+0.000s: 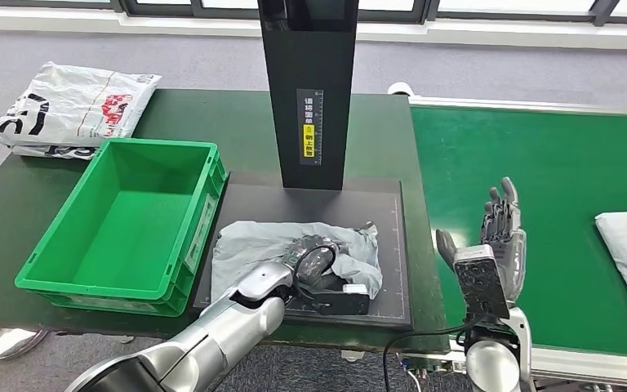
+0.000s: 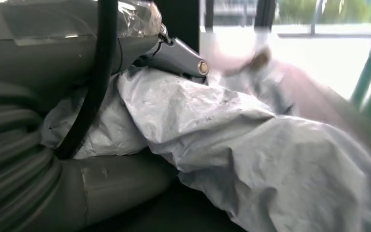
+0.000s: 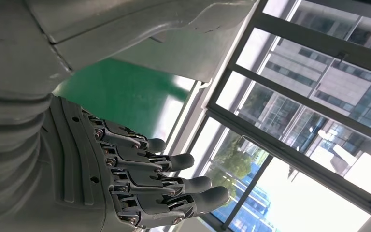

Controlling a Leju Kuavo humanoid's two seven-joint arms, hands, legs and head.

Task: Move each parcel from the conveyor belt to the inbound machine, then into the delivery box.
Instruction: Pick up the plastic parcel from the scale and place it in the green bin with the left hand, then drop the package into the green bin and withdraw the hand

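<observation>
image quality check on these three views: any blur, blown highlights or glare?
Head view: evenly lit and sharp, with soft sheen on the crumpled grey plastic parcel. Left wrist view: the parcel is sharp up close, but the background is smeared and the window is blown out white. Right wrist view: the right robot hand is in focus; the sky behind the window frames is overexposed.

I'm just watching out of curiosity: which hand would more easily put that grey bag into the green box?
Probably the left hand: it already grips the grey parcel right beside the green box. The right hand is open over the conveyor belt.
</observation>
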